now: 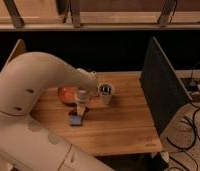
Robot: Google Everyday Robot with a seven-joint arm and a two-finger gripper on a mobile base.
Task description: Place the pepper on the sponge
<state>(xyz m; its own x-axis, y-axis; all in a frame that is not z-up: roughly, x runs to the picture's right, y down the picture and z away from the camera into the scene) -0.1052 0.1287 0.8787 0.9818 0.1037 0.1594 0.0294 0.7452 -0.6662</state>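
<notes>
The sponge point(76, 120) is a small blue-grey pad lying on the wooden table point(118, 125), in front of the orange-red bowl point(66, 94). My gripper point(80, 106) hangs at the end of the big white arm, directly above the sponge's far edge and very close to it. The pepper is hidden; I cannot make it out at the gripper or on the sponge.
A white cup with a dark inside point(106, 93) stands just right of the gripper. A tall dark panel point(160, 87) stands upright along the table's right side. Cables point(190, 130) lie on the floor to the right. The arm's white body fills the lower left.
</notes>
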